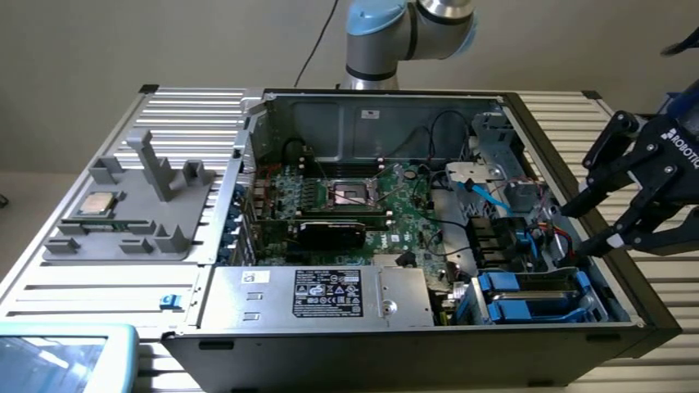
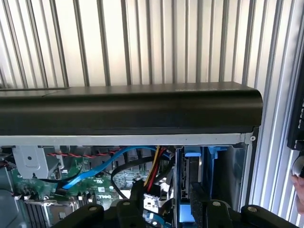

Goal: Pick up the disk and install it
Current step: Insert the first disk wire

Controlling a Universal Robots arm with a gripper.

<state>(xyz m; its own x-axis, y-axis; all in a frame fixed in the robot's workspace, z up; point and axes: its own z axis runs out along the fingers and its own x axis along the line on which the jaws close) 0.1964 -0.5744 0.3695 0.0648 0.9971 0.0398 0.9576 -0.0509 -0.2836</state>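
An open computer case (image 1: 568, 147) lies on a slatted metal table. In the drive bay at its front corner, on the exterior view's right, the disk (image 1: 532, 284) sits edge-up as a grey slab between blue rails; the wrist view shows the disk (image 2: 182, 185) edge-on. My gripper (image 1: 580, 228) hangs above the case's side wall on the exterior view's right, a little above and beside the bay. It is open, with nothing between its black fingers (image 1: 598, 168). In the wrist view the gripper (image 2: 161, 217) looks down over the black case wall (image 2: 128, 109).
A silver power supply with a black label (image 1: 317, 295) fills the case front. The motherboard (image 1: 349, 205) and blue, red and black cables (image 2: 99, 164) lie inside. A grey fixture holding a small square chip (image 1: 101, 203) stands on the exterior view's left, with a blue-framed screen (image 1: 55, 354) nearby.
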